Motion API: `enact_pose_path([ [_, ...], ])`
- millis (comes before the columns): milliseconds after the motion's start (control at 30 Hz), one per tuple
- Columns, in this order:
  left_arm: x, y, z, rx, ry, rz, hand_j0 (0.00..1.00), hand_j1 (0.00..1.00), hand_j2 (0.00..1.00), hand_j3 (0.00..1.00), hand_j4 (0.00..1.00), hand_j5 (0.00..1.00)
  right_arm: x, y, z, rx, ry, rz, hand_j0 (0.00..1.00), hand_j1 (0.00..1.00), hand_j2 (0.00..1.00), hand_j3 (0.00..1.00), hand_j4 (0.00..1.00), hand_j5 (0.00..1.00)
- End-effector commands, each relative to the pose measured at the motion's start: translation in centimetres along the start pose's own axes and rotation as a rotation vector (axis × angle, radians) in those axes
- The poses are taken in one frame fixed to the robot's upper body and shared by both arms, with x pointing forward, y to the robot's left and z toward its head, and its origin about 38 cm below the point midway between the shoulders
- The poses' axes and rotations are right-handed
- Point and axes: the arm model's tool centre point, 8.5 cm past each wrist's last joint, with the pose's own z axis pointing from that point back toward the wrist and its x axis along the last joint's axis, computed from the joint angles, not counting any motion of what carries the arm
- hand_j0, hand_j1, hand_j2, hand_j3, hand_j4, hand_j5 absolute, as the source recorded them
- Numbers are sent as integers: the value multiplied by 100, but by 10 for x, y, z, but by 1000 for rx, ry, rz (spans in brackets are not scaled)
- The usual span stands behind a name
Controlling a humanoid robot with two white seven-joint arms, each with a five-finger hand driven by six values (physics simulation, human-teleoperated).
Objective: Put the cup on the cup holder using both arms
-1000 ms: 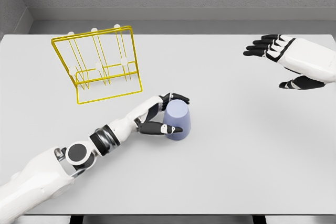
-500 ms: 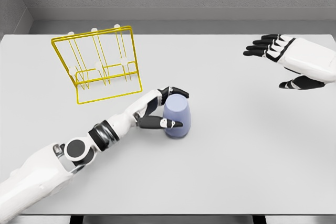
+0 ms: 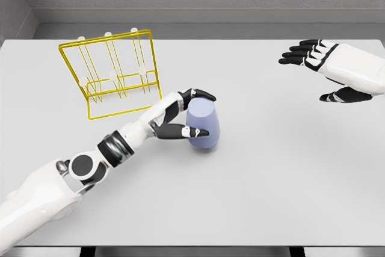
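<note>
A lavender cup (image 3: 204,124) is held upside down near the table's middle, tilted a little, by my left hand (image 3: 191,114). The black fingers wrap its left side, thumb in front and the others over the top. The yellow wire cup holder (image 3: 114,73) stands at the back left, with white-tipped pegs rising from its base, a short way up and left of the cup. At the far right my right hand (image 3: 319,70) hovers open over the table, fingers spread toward the left.
The white table (image 3: 271,173) ends at a front edge along the bottom of the view. A grey wall runs behind its far edge.
My left hand has carried the cup slightly up and toward the holder, and the cup now tilts. The right hand has stayed still.
</note>
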Motion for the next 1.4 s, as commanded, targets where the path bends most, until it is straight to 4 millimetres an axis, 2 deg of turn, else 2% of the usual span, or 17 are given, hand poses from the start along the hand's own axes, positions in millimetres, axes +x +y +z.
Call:
enact_pose_path([
  [0,4,3,0,5,-11,-2,66,66,66,66,66,66,0,-1,0,-4,0,-5,100,100,100,100,100,100],
  [267,18,21,6,35,-35,-34,65,65,65,65,65,65,0,0,0,-3,1,-6,100,100,100,100,100,100],
  [667,27,32,10,46,-41,-64,64,64,64,64,64,64,0,0,0,-3,1,-6,100,100,100,100,100,100],
  [900,41,37,11,44,-70,-70,64,64,64,64,64,64,0,0,0,-3,1,-7,100,100,100,100,100,100],
  [1033,54,46,13,55,-89,-77,64,64,64,64,64,64,0,0,0,-3,1,-7,100,100,100,100,100,100],
  [1367,67,59,15,70,-112,-96,64,64,64,64,64,64,0,0,0,-3,1,-7,100,100,100,100,100,100],
])
